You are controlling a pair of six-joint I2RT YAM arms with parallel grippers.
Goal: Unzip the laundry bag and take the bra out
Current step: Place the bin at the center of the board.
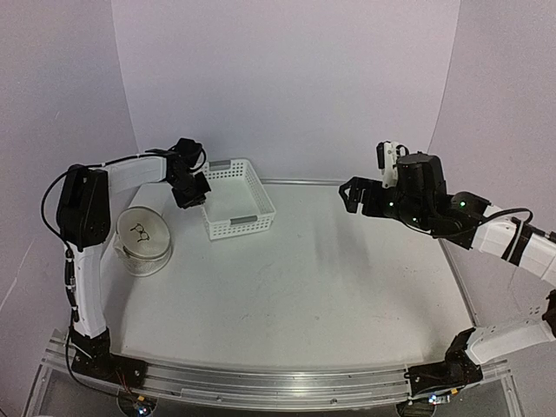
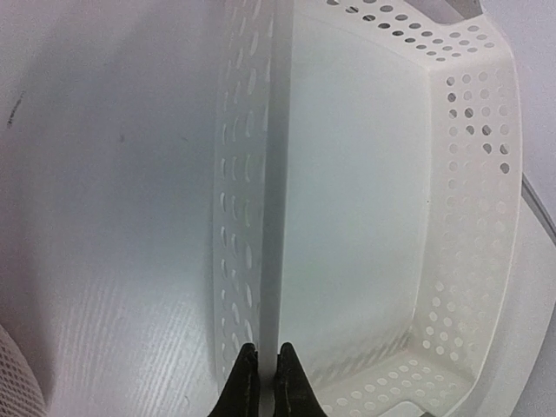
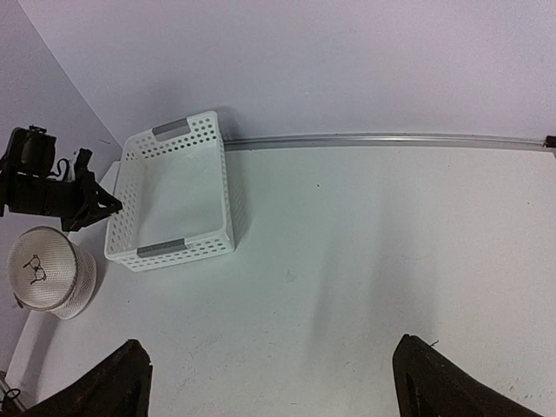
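My left hand (image 2: 263, 354) closed, fingers almost touching, gripping the side wall of the white basket (image 2: 469, 174), my right hand (image 3: 269, 365) spread wide open above the counter (image 3: 365, 243), round mesh laundry bag (image 1: 143, 236) standing left of the basket, near my left arm.

The top external camera sits above and behind the arm bases and looks down on the whole table (image 1: 304, 304) from well away, facing the back wall. The left wrist camera looks steeply down past the left gripper (image 2: 266, 349), close to the basket (image 2: 473, 217), which fills most of its frame. The right wrist camera sits high and well back, facing the basket and the laundry bag (image 3: 48, 271) across the table. All three views share the basket.
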